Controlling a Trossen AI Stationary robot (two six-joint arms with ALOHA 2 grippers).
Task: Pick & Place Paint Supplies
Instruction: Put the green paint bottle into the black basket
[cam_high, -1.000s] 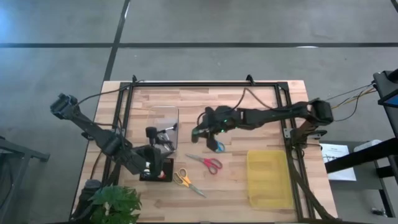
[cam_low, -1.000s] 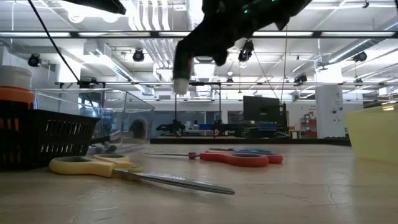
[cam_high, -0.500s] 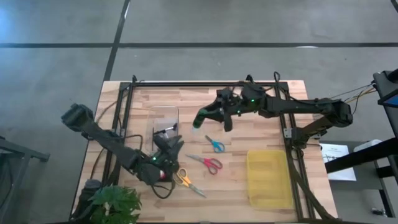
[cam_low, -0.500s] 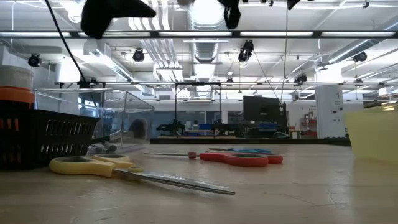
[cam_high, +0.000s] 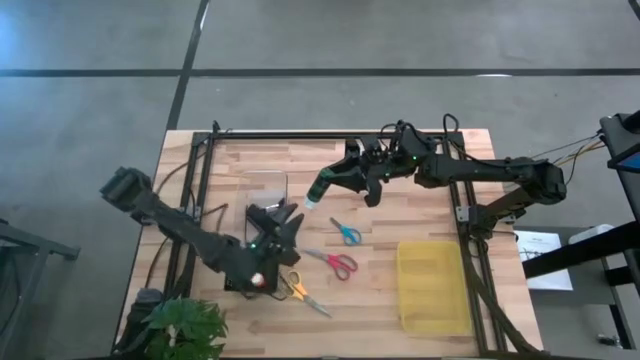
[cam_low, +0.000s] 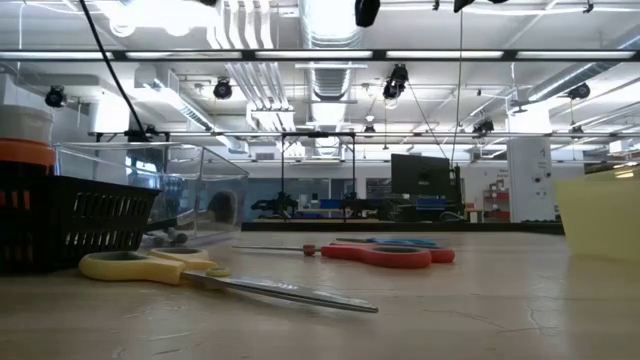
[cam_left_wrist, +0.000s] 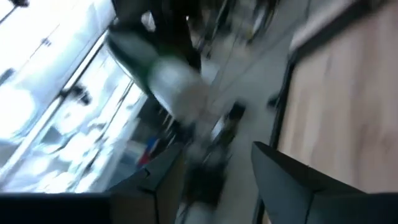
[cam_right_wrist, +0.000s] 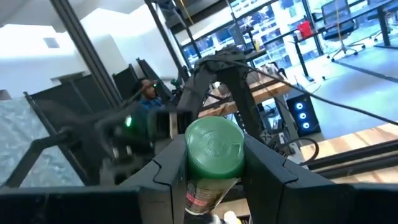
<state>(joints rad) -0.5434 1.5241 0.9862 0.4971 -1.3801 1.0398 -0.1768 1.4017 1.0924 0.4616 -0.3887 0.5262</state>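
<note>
My right gripper (cam_high: 318, 192) hangs high over the table's middle, shut on a small paint bottle (cam_right_wrist: 214, 148) with a green body and a white cap (cam_high: 311, 202). To its near left, my left gripper (cam_high: 287, 226) stands open in the air with nothing between its fingers (cam_left_wrist: 214, 186); it looks toward the bottle (cam_left_wrist: 155, 68). Three pairs of scissors lie flat on the wood: blue (cam_high: 346, 232), red (cam_high: 336, 262) and yellow (cam_high: 298, 289). No brush shows. My right gripper pinches the paint bottle between its two fingers (cam_right_wrist: 264, 168), on the bottle's sides at its green base end. The fingers come about level from the table's right. The bottle lies along them, green base toward the wrist, white cap past the fingertips, lifted clear.
A yellow bin (cam_high: 433, 286) stands near the right front. A black tray (cam_low: 60, 222) sits under my left arm, with a clear box (cam_high: 265, 190) beyond it. A plant (cam_high: 185, 330) is at the near left corner. A dark frame (cam_high: 205, 170) borders the table.
My right gripper has risen with the bottle and gone toward the far edge, leaving the low view upward. My left gripper has left the black tray, moved up and toward the table's middle, and tipped from pointing down to about level.
</note>
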